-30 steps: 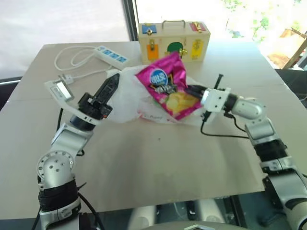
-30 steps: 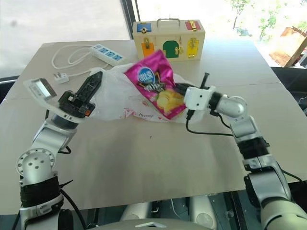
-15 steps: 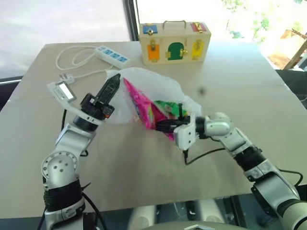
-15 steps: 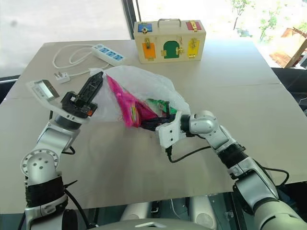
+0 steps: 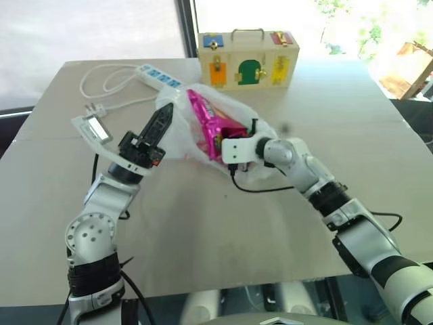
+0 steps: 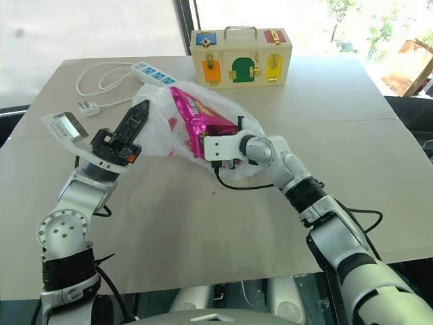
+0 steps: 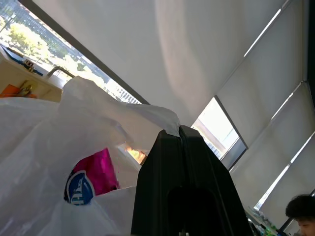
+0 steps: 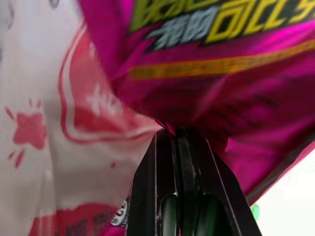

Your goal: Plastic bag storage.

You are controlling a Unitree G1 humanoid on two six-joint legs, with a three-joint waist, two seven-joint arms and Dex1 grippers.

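You are partway through the loading. The bag [image 5: 179, 125] lies on the tabletop [image 5: 203, 230] in front of the box [image 5: 247, 59], close to it, with its mouth lifted. Your left hand [image 5: 162, 120] is pinched tight on the bag's upper edge and holds that edge up off the surface; in the left wrist view the white film drapes over the closed fingers [image 7: 184, 162].

Your right hand [image 6: 230, 139] is clamped on the chip packet [image 6: 196, 122], gripping it by one end. The right wrist view shows the pink foil bunched at the closed fingertips, with the bag's red-printed film beside it. The packet stands tilted, its lower part sunk behind the white film and its upper part rising above the rim. So I judge it about half inside the bag, not yet released.

What seems left: push the packet fully in, let it go, draw the right hand out, then gather the bag. Whether the bag must go somewhere else afterward, the pictures do not say.

The power strip [image 5: 155, 76] and its cord lie right by the bag, at its back left.
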